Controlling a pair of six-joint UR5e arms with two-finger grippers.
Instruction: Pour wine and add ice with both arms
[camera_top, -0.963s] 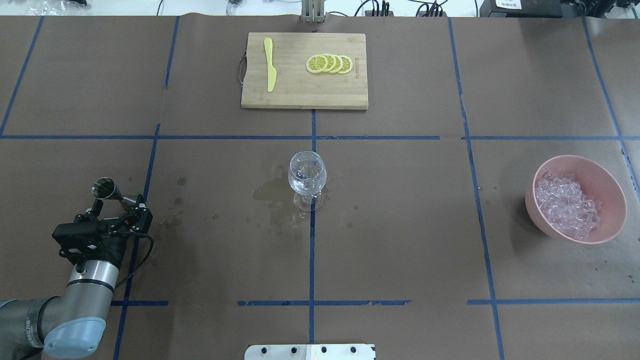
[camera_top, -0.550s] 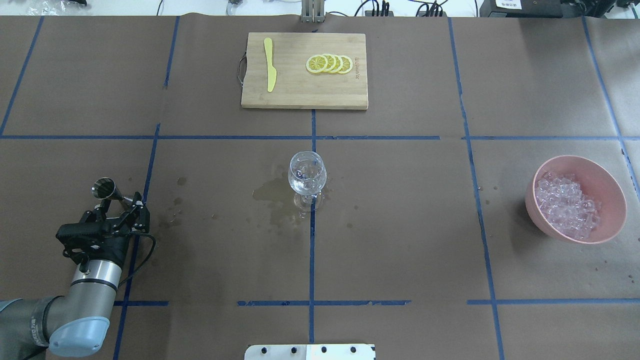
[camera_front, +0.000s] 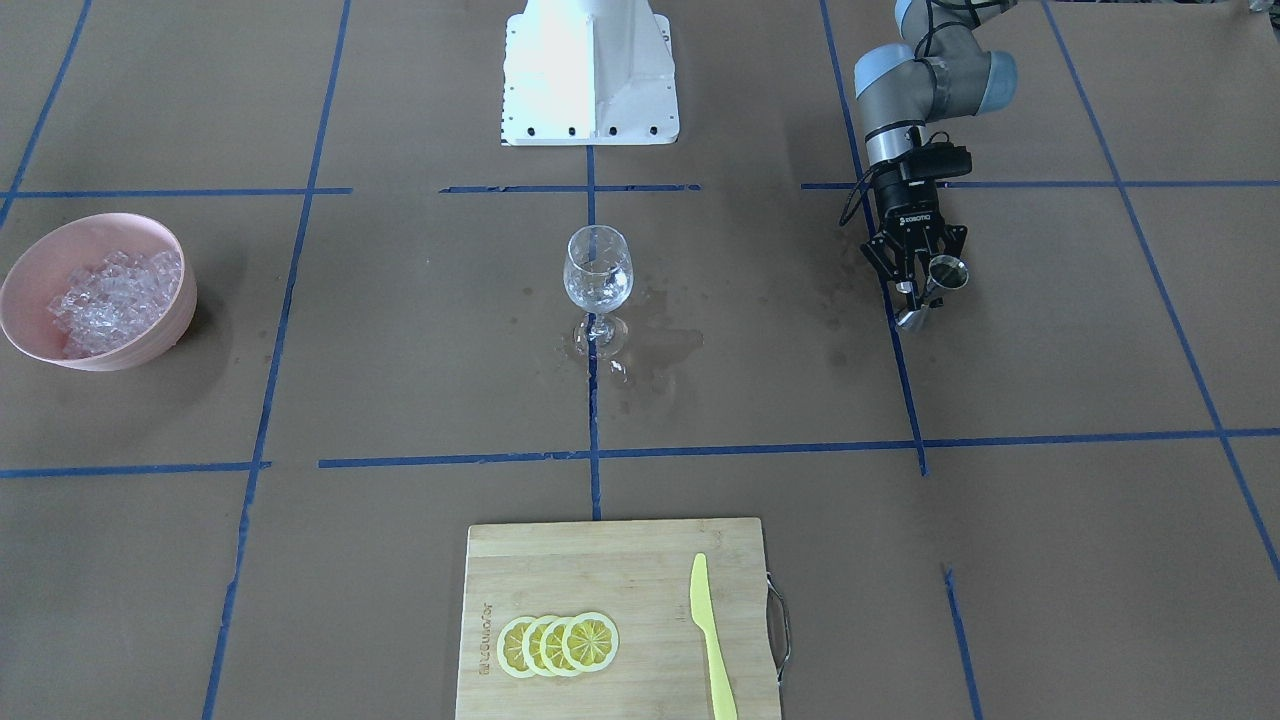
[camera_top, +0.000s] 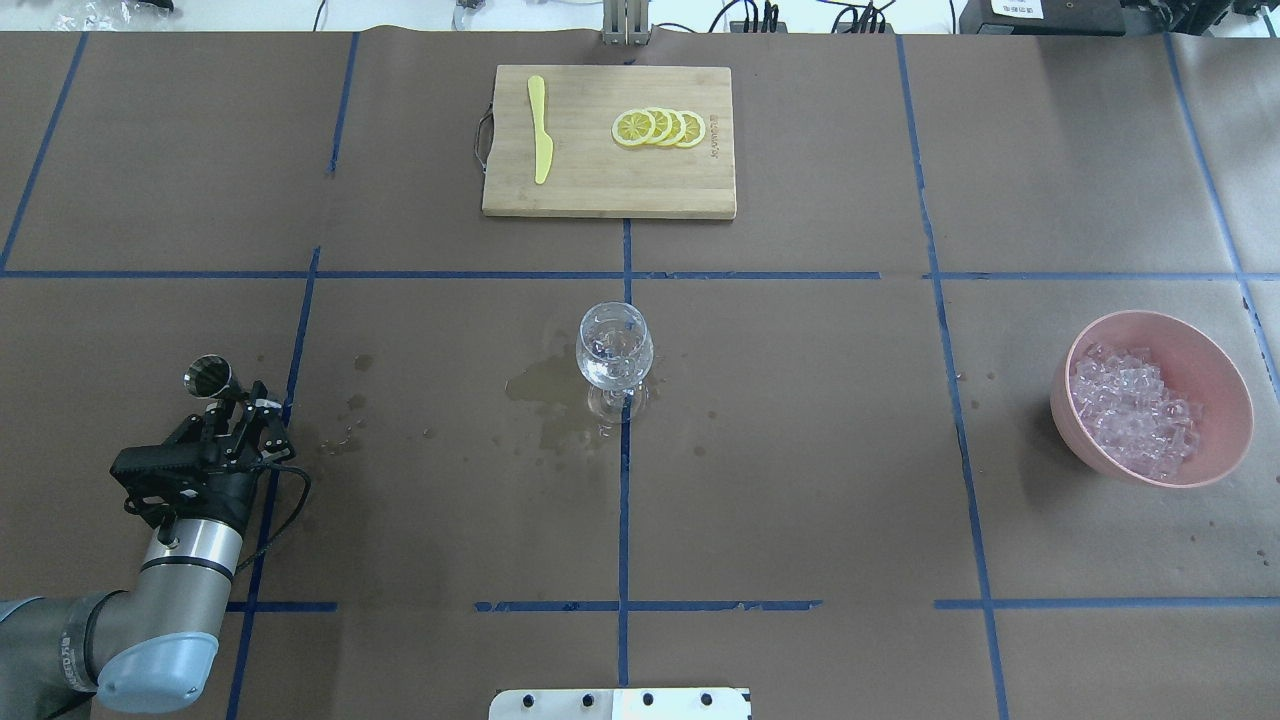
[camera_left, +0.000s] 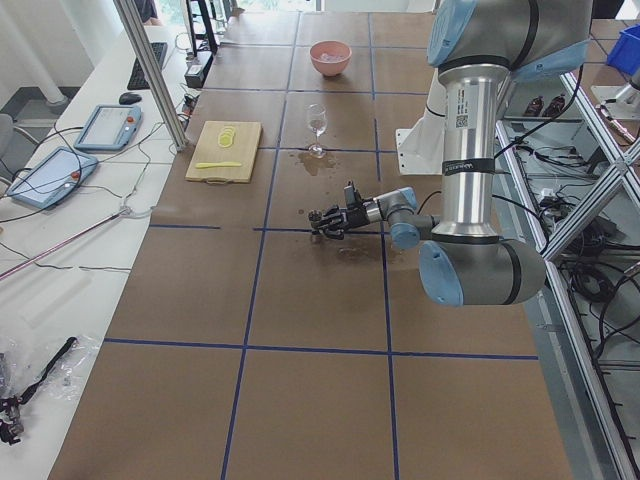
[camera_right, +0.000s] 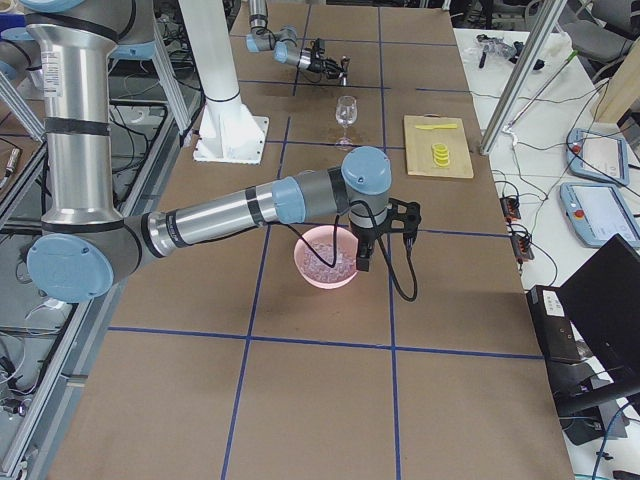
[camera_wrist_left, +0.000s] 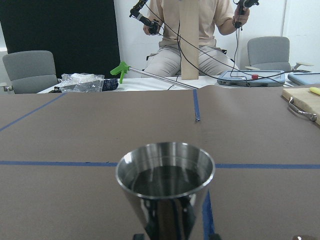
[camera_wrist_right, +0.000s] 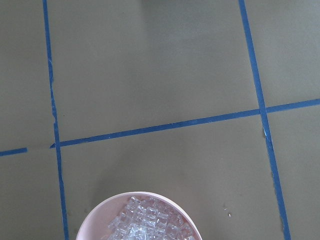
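Note:
A steel jigger (camera_top: 207, 377) stands upright at the table's near left, with thin clear wine (camera_wrist_left: 165, 181) inside its cup. My left gripper (camera_top: 243, 403) reaches in low from behind it, jaws closed in on its waist; it also shows in the front view (camera_front: 922, 292). An upright wine glass (camera_top: 614, 348) stands at the table's middle, far right of the jigger. Ice cubes (camera_top: 1130, 405) fill a pink bowl (camera_top: 1225, 365) at the right. My right gripper (camera_right: 362, 262) hangs above the bowl; it is wide open.
A wet stain (camera_top: 545, 390) spreads left of the glass foot. A bamboo cutting board (camera_top: 600, 190) with lemon slices (camera_top: 660, 128) and a yellow knife (camera_top: 540, 130) lies at the far middle. The white base block (camera_front: 590, 70) is at the near edge.
The left gripper's fingers have narrowed around the jigger's waist and the wrist has shifted slightly right. The jigger, glass and bowl have not moved.

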